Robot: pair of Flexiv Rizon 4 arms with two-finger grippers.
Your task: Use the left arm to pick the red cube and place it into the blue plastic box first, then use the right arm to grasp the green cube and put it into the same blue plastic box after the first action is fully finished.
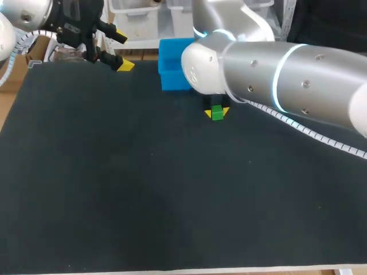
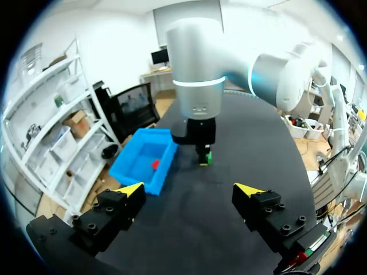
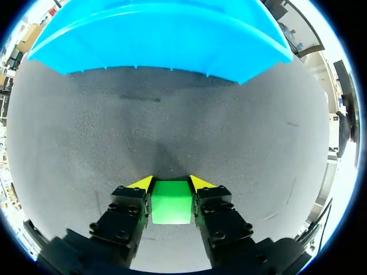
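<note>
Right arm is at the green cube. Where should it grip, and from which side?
Take the green cube by its two opposite side faces, coming from above. It sits flat and square on the mat, those faces parallel to the fingers of the right gripper, which appear to touch both.

A small red cube [image 2: 155, 164] lies inside the open-topped blue plastic box [image 1: 170, 63] at the far middle. Just near-right of that box, a small green cube [image 1: 217, 113] sits level, clasped between the right gripper [image 3: 171, 184] fingers.
</note>
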